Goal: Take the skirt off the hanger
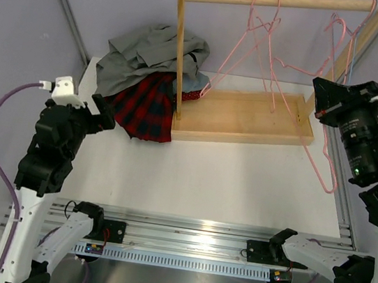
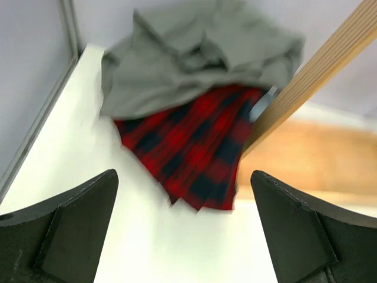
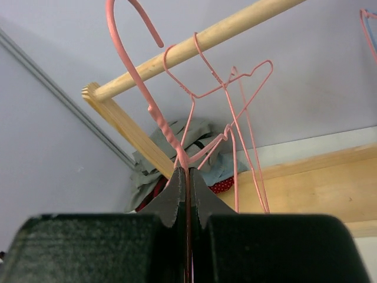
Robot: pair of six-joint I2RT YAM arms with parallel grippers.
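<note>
The skirt (image 1: 144, 110) lies heaped on the table beside the rack post (image 1: 179, 63), under the left gripper (image 1: 103, 114) — jaws spread, holding nothing — while the right gripper (image 3: 187, 177) clamps the hanger (image 3: 166, 134) by its neck, evidently keeping the bare wire clear.

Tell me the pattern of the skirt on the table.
The skirt is red and dark tartan check, clearest in the left wrist view.

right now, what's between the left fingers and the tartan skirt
Only bare white tabletop. In the left wrist view the open left fingers frame the tartan skirt, and nothing lies in the stretch before its hem.
</note>
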